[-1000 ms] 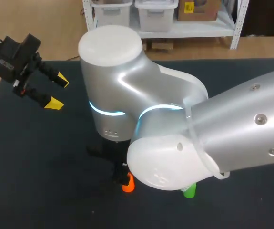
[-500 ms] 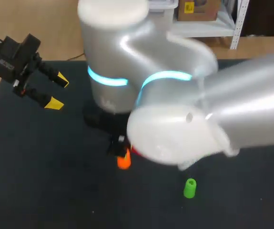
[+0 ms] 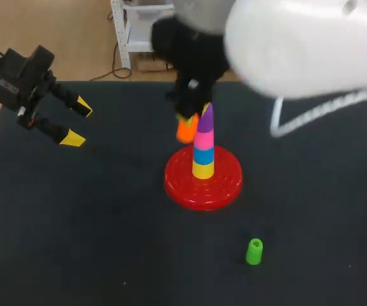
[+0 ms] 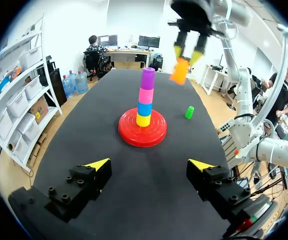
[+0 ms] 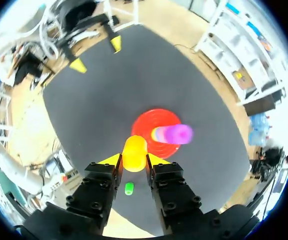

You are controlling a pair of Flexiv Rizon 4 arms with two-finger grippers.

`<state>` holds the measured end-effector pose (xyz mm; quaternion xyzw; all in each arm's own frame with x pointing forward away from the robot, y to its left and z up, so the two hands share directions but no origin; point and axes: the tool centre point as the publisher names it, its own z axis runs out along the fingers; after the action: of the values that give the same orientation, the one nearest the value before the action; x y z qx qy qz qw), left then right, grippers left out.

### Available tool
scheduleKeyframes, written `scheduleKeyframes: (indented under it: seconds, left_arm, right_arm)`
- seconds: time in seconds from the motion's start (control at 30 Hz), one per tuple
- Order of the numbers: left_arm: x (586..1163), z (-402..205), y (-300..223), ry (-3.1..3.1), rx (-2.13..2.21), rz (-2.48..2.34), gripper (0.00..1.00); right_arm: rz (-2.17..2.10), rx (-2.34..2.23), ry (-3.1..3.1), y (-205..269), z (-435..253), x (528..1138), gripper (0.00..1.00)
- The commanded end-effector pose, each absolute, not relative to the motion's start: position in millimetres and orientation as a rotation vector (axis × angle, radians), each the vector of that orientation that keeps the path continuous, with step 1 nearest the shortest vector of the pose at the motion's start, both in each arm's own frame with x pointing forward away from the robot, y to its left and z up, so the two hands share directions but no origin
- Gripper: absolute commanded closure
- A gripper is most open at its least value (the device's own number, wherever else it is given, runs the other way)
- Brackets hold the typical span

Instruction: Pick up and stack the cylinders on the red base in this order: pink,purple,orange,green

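Six cylinders are in sight, with one red base and two pincers. Four cylinders sit stacked on the base's post at the middle of the frame: yellow lowest, then blue, pink and purple on top. The fifth, the orange cylinder, is up off the bench, pinched from two sides between the yellow tips of the right pincer. In the head view it hangs just left of the purple top, near it but apart. From the right wrist, the stack lies just ahead of the pincer and a little to one side. The sixth, the green cylinder, stands upright on the bench at the lower right of centre, well apart from the base. The left pincer sits at the upper left with its fingers spread.
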<state>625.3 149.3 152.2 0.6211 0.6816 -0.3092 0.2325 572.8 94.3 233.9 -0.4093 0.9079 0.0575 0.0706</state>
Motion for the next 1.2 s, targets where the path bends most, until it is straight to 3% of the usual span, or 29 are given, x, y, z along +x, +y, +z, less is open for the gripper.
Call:
scheduleKeyframes:
  seconds: [0.03, 1.2]
  left_arm:
    - [624.7, 151.2, 149.5, 1.87, 1.705, -0.848, 0.0]
    - [624.7, 151.2, 149.5, 1.87, 1.705, -0.848, 0.0]
  right_arm:
    - [0.246, -1.113, 2.695, 66.1, 246.8, 586.0, 1.0]
    - [0.1, -1.241, 2.831, 72.4, 251.8, 636.3, 1.0]
